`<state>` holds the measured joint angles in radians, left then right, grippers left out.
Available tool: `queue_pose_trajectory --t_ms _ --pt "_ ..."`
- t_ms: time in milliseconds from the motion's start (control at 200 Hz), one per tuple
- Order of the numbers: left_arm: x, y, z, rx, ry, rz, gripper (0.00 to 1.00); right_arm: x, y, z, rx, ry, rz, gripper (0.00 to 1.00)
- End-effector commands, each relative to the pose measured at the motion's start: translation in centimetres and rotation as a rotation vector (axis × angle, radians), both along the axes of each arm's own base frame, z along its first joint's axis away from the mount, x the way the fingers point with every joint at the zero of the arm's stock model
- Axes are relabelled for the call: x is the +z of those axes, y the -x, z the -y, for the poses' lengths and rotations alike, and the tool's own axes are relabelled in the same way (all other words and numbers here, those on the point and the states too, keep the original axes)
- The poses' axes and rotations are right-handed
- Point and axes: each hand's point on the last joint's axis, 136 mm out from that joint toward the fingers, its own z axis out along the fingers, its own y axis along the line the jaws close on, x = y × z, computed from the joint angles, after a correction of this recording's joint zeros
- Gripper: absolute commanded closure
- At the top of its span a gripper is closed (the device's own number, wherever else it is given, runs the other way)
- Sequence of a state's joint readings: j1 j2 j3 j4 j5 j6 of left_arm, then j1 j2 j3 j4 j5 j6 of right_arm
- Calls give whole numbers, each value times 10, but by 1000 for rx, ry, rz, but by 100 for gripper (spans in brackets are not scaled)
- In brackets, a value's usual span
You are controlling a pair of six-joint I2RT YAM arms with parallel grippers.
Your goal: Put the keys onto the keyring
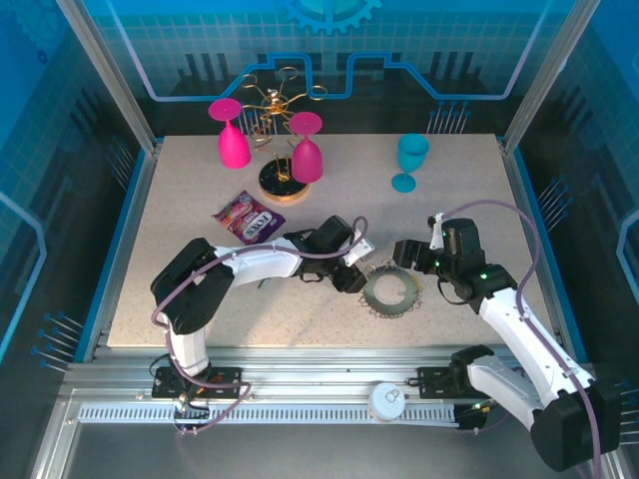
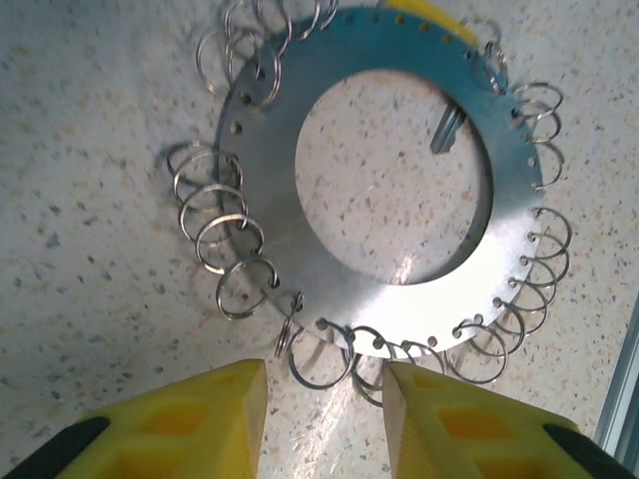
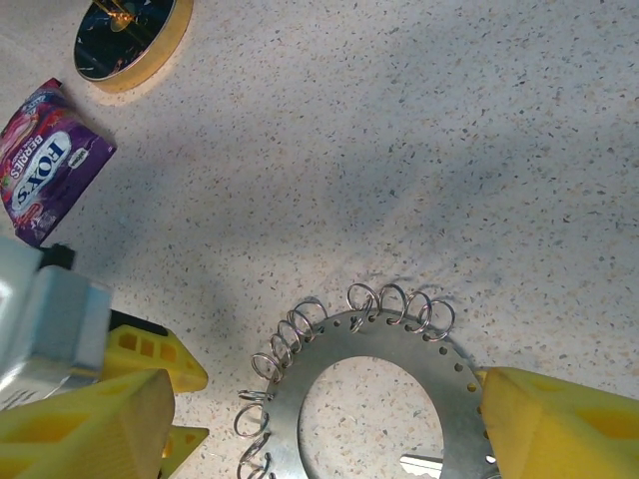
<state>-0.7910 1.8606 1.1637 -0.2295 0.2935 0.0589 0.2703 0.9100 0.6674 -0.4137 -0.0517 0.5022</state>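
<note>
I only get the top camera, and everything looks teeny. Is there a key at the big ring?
Observer: Yes. The left wrist camera shows a grey key poking into the keyring's hole.
Kid: Is anything squeezing it?
Observer: No. The left gripper's fingers stand apart at the rim's wire loops, away from the key.
Kid: And the other arm?
Observer: The right wrist camera shows the right gripper open, the ring on the table beyond its fingers.

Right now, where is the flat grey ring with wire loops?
Top view: the ring lies front-middle on the table, between the left gripper and right gripper.
</note>
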Motion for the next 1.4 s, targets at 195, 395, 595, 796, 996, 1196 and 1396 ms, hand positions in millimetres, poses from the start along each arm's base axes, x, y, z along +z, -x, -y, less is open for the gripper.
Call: queue_pose_trajectory --t_ms 195,395,595,796,996,1196,1396 --pt "-12 4 5 -43 7 -106 66 -8 10 4 -18 12 -28 19" --pt "-21 -3 10 -43 -1 -126 69 -6 10 4 -20 14 -23 19" --pt "-25 -6 12 -42 0 -139 72 -5 11 5 -21 17 -24 19" --pt "-29 -6 14 -49 1 -159 78 -5 11 5 -22 19 -23 19" --pt "-33 -5 14 -57 -5 -169 81 -5 11 6 -24 19 -22 19" --pt "-29 -6 14 -69 -3 -148 94 -2 11 5 -21 15 -16 19" --pt "11 -4 8 -157 64 45 100 12 12 0 60 41 63 17"
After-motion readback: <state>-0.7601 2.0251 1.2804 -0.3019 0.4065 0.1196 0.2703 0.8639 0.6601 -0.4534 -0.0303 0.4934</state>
